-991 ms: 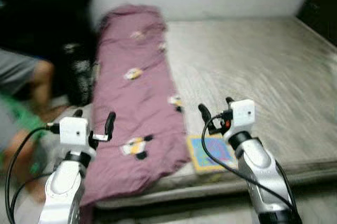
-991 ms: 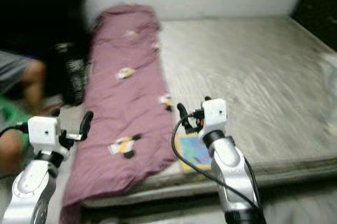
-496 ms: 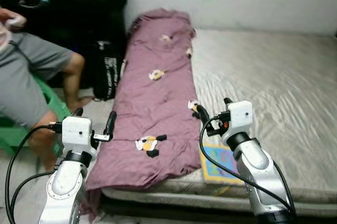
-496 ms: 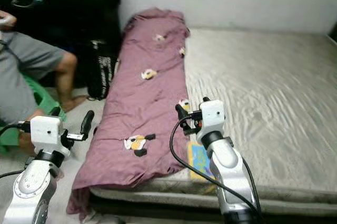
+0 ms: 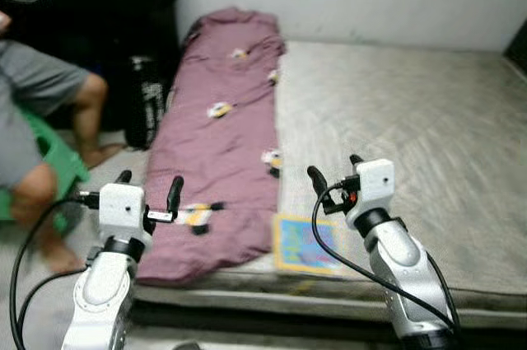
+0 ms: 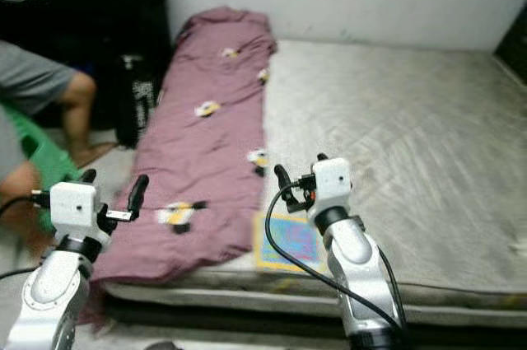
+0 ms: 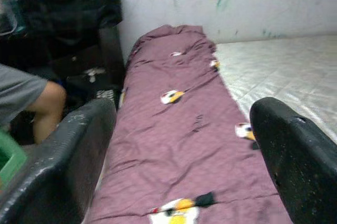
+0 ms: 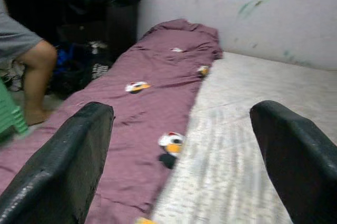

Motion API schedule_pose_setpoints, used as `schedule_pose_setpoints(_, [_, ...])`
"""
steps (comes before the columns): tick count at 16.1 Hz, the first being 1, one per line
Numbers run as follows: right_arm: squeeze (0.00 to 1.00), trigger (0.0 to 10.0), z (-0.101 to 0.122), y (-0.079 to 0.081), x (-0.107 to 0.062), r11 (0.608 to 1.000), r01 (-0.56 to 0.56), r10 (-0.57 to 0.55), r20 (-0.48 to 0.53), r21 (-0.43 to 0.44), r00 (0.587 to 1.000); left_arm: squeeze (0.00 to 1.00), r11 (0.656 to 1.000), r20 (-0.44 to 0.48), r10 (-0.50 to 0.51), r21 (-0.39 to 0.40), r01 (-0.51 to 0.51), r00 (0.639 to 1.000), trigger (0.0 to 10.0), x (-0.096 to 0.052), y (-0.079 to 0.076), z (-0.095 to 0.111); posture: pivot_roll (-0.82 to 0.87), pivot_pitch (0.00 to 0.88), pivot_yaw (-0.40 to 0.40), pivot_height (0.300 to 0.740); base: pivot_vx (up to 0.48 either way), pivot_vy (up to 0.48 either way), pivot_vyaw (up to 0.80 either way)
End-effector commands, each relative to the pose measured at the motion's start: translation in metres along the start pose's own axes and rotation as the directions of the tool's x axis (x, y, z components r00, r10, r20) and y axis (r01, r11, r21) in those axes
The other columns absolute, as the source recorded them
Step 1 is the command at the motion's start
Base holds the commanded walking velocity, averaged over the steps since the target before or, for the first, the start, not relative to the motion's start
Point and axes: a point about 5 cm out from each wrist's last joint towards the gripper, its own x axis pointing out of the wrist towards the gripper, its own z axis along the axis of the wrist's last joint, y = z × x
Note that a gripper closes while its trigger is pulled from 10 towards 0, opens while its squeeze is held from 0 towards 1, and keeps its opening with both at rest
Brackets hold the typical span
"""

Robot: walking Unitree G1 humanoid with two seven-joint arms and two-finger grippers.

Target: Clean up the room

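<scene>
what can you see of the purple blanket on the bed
The purple blanket is a soft, mauve, lightly wrinkled cloth printed with small white, yellow and black cartoon figures. It lies spread in a long strip along the robot's left side of the mattress, from the wall down to the near edge. Its far end is bunched up against the wall, and its near corner droops over the mattress edge. A colourful flat booklet lies just beside its near end. Neither claw touches it.
</scene>
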Motion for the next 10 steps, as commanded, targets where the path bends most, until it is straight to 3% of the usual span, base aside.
schedule_pose_setpoints(1, [0.0, 10.0, -0.0004, -0.0077, -0.0021, 1.0, 0.021, -0.021, -0.003, -0.011, 1.0, 0.0, 1.0, 0.013, -0.017, -0.003, 0.017, 1.0, 10.0, 0.0014, -0.005, 0.0024, 0.02, 0.0, -0.018, 0.74, 0.0, -0.401, 0.0])
schedule_pose_setpoints(7, [0.0, 10.0, -0.0015, -0.0068, -0.0015, 1.0, 0.012, -0.012, -0.004, -0.018, 1.0, 0.0, 1.0, 0.014, -0.022, -0.003, 0.022, 1.0, 10.0, 0.0019, -0.0054, 0.0021, 0.03, 0.0, -0.018, 0.74, 0.0, -0.402, 0.0])
schedule_pose_setpoints(10, [0.0, 10.0, -0.0022, -0.0067, -0.0017, 1.0, 0.009, -0.009, -0.005, -0.017, 1.0, 0.0, 1.0, 0.016, -0.024, -0.002, 0.024, 1.0, 10.0, 0.0021, -0.0061, 0.0021, 0.03, 0.0, -0.018, 0.74, 0.0, -0.363, 0.28])
